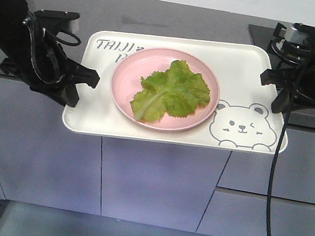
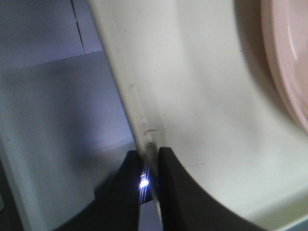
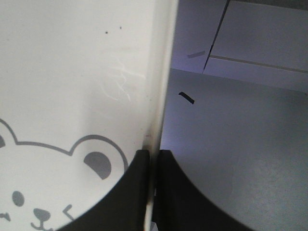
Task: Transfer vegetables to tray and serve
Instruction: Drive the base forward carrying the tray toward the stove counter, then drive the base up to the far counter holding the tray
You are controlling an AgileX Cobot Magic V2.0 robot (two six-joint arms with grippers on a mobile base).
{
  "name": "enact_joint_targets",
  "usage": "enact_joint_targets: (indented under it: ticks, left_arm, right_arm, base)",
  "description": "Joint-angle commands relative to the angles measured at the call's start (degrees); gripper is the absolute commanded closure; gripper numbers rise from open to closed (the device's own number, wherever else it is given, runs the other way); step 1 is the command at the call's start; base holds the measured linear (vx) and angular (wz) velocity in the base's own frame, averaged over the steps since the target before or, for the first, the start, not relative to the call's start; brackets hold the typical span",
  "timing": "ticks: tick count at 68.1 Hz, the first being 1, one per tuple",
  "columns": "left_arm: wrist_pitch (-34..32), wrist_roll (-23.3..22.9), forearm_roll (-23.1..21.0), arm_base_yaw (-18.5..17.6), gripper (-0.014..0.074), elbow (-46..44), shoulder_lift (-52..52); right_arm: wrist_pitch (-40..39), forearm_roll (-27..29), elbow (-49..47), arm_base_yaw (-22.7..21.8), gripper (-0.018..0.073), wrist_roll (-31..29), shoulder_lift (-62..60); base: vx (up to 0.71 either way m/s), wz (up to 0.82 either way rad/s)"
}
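Cream tray, lettered "TAIJI" at 10 o'clock, carries pink plate with lettuce. Fingers of left gripper and right gripper clamp its rim.

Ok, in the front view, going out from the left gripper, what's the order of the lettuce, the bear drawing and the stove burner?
From the left gripper, clamped on the tray:
1. Lettuce, on the pink plate, mid-tray.
2. Bear drawing, front right corner of it.
3. Stove burner, on the counter behind its right end.
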Motion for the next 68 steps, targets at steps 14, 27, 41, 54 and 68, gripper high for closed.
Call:
enact_joint_targets:
  ticks: [14,27,41,54,68]
  left_arm:
    - [-2.9,1.8,-5.9,-1.2,0.0602,-2.3,-3.3]
    - [-2.9,1.8,-5.9,-1.2,0.0602,-2.3,-3.3]
    - [-2.9,1.8,-5.9,-1.2,0.0602,-2.3,-3.3]
    - [-2.9,1.8,-5.9,-1.2,0.0602,-2.3,-3.3]
    - [-2.9,1.8,-5.9,-1.2,0.0602,-2.3,-3.3]
  right_arm:
    - [1.6,6.2,-1.5,0.9,0.0565,-1.4,-3.3]
    - [1.6,6.2,-1.5,0.9,0.0565,-1.4,-3.3]
    - [1.6,6.2,-1.5,0.9,0.0565,-1.4,-3.3]
    - [1.6,6.2,-1.5,0.9,0.0565,-1.4,-3.3]
    - [1.6,6.2,-1.5,0.9,0.0565,-1.4,-3.3]
  base:
    - [0.08,0.12]
    - [0.08,0.12]
    - [0.08,0.12]
    - [0.09,0.07]
    - [0.09,0.02]
